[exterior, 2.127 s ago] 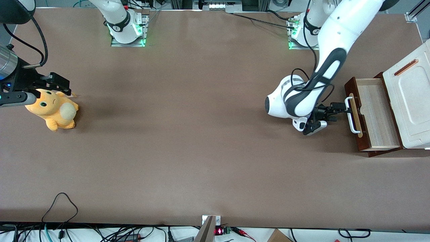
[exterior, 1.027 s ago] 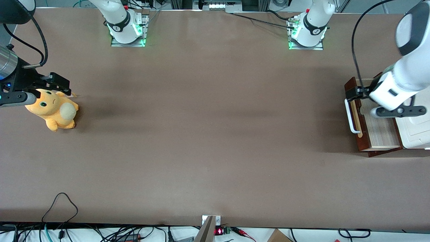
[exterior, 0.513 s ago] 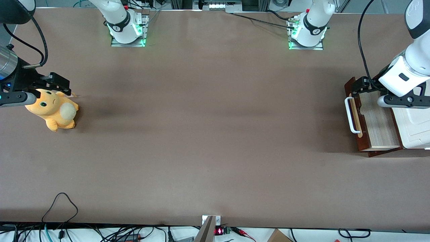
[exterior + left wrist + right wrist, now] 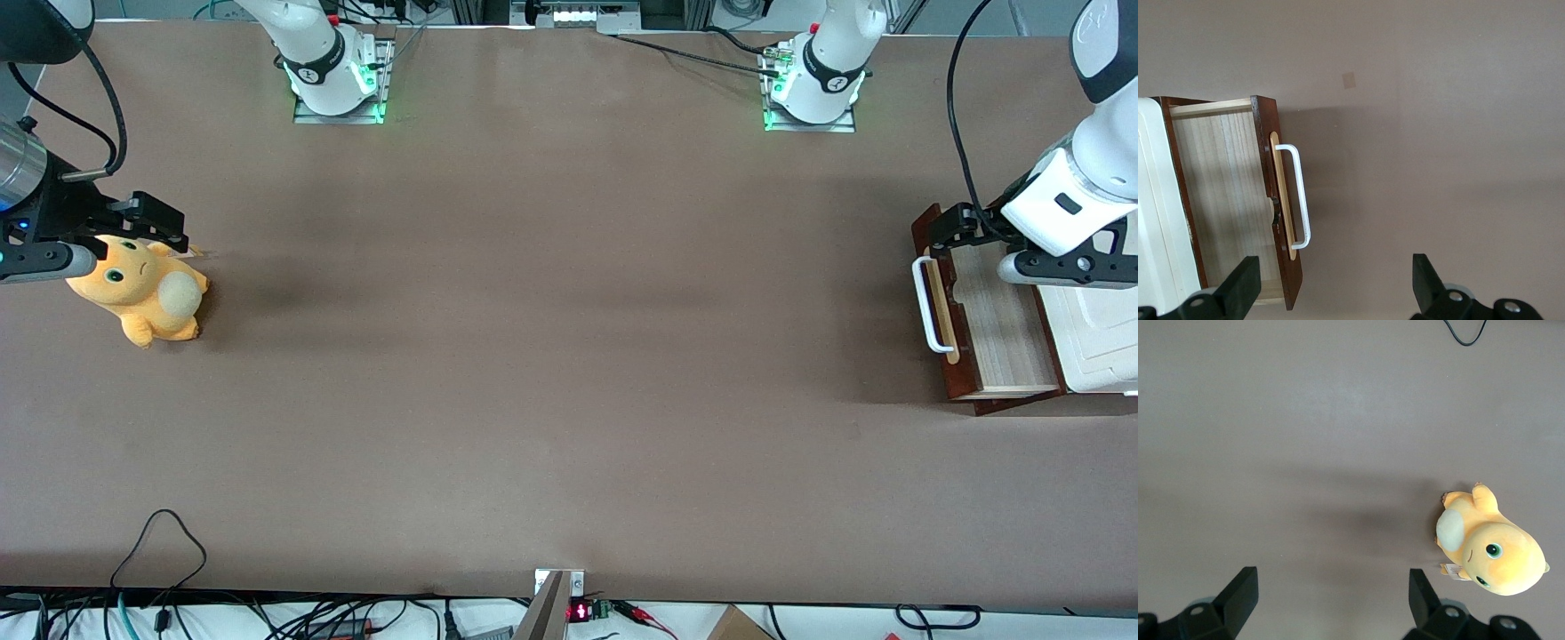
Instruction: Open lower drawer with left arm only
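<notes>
**Lower drawer pulled out; left gripper raised above it with fingers spread**

The lower drawer (image 4: pixel 987 307) is standing pulled out from the white cabinet (image 4: pixel 1098 324) at the working arm's end of the worktop (image 4: pixel 551 356), its pale wood interior lying exposed. Taking the drawer's white loop handle (image 4: pixel 926 305) as the landmark: the dark reddish-brown drawer front is sitting just beside the handle on the cabinet side, and the open tray is running from that front back to the cabinet. The handle's long axis is running along the drawer front, crosswise to the direction of pull.

The left arm (image 4: pixel 1080 191) is reaching in over the cabinet, and its gripper (image 4: pixel 1062 267) is hanging above the drawer tray, on the cabinet side of the handle and apart from it. In the left wrist view the two fingers (image 4: pixel 1238 290) are standing wide apart with nothing between them, looking straight down; the handle (image 4: pixel 1298 197) and drawer front (image 4: pixel 1271 200) are lying below and between them, well clear of either fingertip.

Judged from this layout, the opening appears done or nearly done, since most of the tray is already showing. Should any further pull be wanted, the relation that governs it is this: the handle is lying below the fingers and slightly away from the cabinet, so the gripper would be needing to descend and close across the bar's thin section, with the pull directed away from the cabinet.

A yellow plush toy (image 4: pixel 142 298) is lying toward the parked arm's end of the worktop, well apart from the drawer.
</notes>
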